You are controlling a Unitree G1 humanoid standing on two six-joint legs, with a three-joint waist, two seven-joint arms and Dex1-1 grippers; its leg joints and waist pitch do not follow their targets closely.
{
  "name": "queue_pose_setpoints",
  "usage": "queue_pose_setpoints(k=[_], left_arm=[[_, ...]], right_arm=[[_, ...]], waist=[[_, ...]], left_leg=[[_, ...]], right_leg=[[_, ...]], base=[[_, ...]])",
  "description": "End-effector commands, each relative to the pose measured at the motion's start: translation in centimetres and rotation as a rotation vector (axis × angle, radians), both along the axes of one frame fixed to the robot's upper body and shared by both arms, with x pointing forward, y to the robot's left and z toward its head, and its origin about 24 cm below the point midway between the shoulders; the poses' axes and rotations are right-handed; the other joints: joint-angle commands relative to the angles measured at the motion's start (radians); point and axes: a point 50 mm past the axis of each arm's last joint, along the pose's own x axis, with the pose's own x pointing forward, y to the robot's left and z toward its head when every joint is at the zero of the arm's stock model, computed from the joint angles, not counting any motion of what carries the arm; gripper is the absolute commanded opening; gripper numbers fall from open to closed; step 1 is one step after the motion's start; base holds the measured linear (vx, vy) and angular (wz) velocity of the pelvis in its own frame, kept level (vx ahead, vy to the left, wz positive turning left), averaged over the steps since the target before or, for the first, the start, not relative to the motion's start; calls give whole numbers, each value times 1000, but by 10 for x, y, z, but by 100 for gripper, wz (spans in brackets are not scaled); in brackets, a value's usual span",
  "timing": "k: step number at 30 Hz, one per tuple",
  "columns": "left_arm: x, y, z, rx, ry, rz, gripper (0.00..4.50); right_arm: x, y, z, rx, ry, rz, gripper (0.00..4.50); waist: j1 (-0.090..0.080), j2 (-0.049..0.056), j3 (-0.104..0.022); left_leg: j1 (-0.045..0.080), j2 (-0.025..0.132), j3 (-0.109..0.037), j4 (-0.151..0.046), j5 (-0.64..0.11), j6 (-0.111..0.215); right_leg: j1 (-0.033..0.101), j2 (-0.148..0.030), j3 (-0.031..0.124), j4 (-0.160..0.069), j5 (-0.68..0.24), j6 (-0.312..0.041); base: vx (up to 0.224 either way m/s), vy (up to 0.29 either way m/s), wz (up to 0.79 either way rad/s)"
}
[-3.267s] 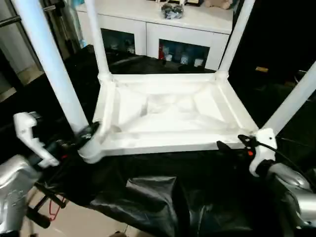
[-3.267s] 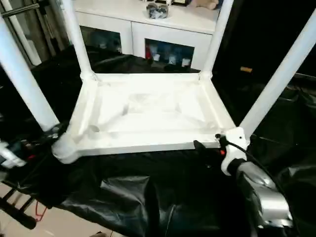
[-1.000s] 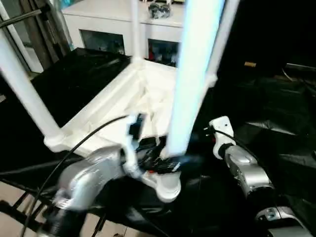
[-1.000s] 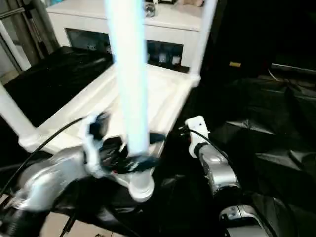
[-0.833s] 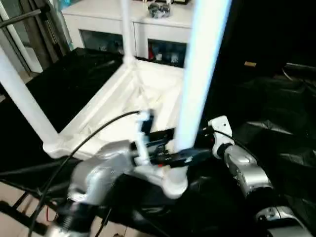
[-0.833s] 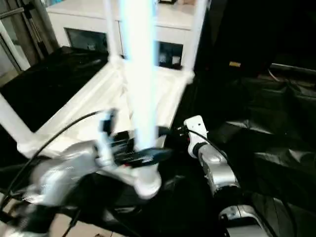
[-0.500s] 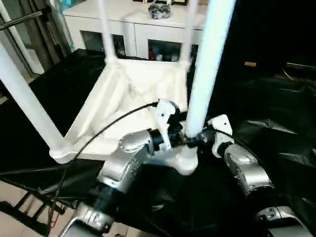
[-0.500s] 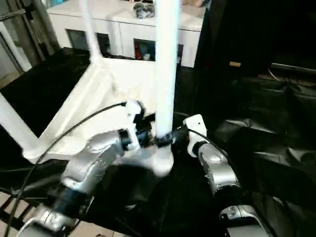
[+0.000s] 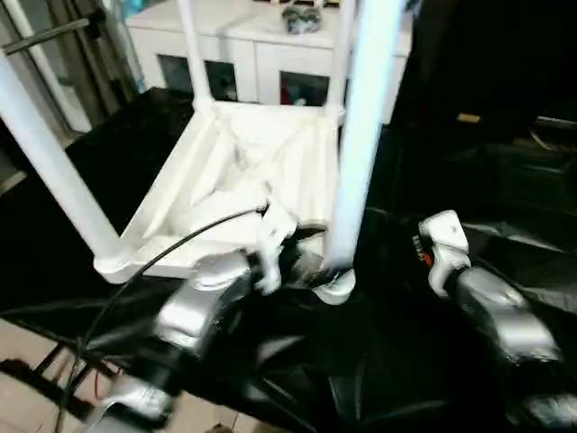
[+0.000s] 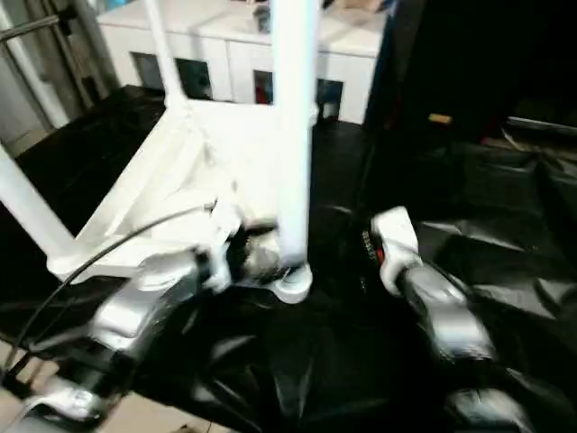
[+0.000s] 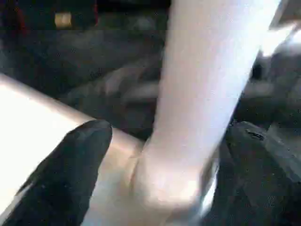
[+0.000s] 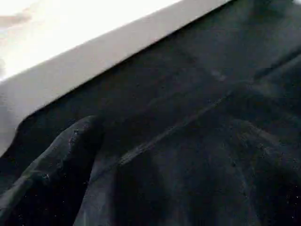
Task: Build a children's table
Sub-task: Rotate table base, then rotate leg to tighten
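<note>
The children's table (image 9: 236,170) lies upside down on the black-draped work table, with its white legs standing up. The nearest leg (image 9: 359,135) rises from the corner socket (image 9: 335,287) at the front. My left gripper (image 9: 306,262) is at that socket. In the left wrist view its black fingers (image 11: 75,160) stand open on either side of the leg's base (image 11: 188,141). My right gripper (image 9: 424,248) hovers open over the black cloth just right of that corner, holding nothing. The table's white edge (image 12: 94,52) runs past it in the right wrist view.
A white cabinet with glass doors (image 9: 243,63) stands behind the work table. Another leg (image 9: 50,162) rises at the left corner and two thin ones (image 9: 192,54) at the back. Crumpled black cloth (image 9: 406,361) covers the near side; floor (image 9: 27,361) shows at lower left.
The table has turned, so the front corner and its leg now sit further right. My left gripper stayed at that leg's base. My right gripper stayed nearly in place.
</note>
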Motion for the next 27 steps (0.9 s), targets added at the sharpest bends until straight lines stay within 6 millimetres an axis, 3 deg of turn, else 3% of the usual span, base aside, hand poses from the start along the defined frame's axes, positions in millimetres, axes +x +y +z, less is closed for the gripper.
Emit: queue_pose_setpoints(k=[1, 2, 6, 8, 10, 14, 19, 27], left_arm=[[3, 6, 2, 59, -2, -85, 401], [5, 10, 2, 84, -5, -98, 401], [9, 19, 1, 148, 3, -147, 366], [13, 25, 1, 197, 1, -183, 343], [21, 30, 4, 259, -16, -219, 332], [27, 30, 6, 289, -20, -253, 298], [37, 26, 11, 331, -51, -272, 271], [38, 17, 9, 338, -31, -356, 210]], right_arm=[[-6, 1, 13, 5, 12, 132, 450], [-9, -1, 15, 1, 25, 155, 450], [-18, -6, 19, -20, 63, 232, 450], [-25, -8, 23, -44, 91, 295, 450], [-37, -10, 30, -66, 142, 387, 450], [-47, -11, 38, -69, 179, 441, 450], [-57, -13, 48, -88, 205, 478, 450], [-67, -16, 61, -117, 236, 499, 450]], waist=[[13, -6, -60], [16, -2, -62], [23, -4, -60], [28, -5, -60], [36, -4, -58], [46, -3, -63], [43, -4, -65], [41, -10, -62]], left_leg=[[6, 24, -7, -60, -171, 75], [8, 28, -8, -59, -166, 74], [6, 29, -7, -61, -179, 65], [7, 29, -7, -61, -175, 67], [7, 24, -5, -58, -170, 80], [7, 30, -9, -58, -163, 77], [4, 30, -9, -55, -142, 84], [4, 28, -7, -53, -137, 96]], right_leg=[[52, -70, 48, -88, -138, -184], [50, -73, 50, -83, -125, -189], [49, -78, 48, -85, -144, -205], [49, -78, 49, -86, -144, -202], [52, -72, 49, -94, -150, -176], [54, -82, 48, -88, -153, -175], [56, -82, 48, -85, -104, -200], [57, -80, 48, -93, -148, -185]], base=[[0, 0, 0], [0, 0, 0], [0, 0, 0], [0, 0, 0], [0, 0, 0], [0, 0, 0], [0, 0, 0], [0, 0, 0]])
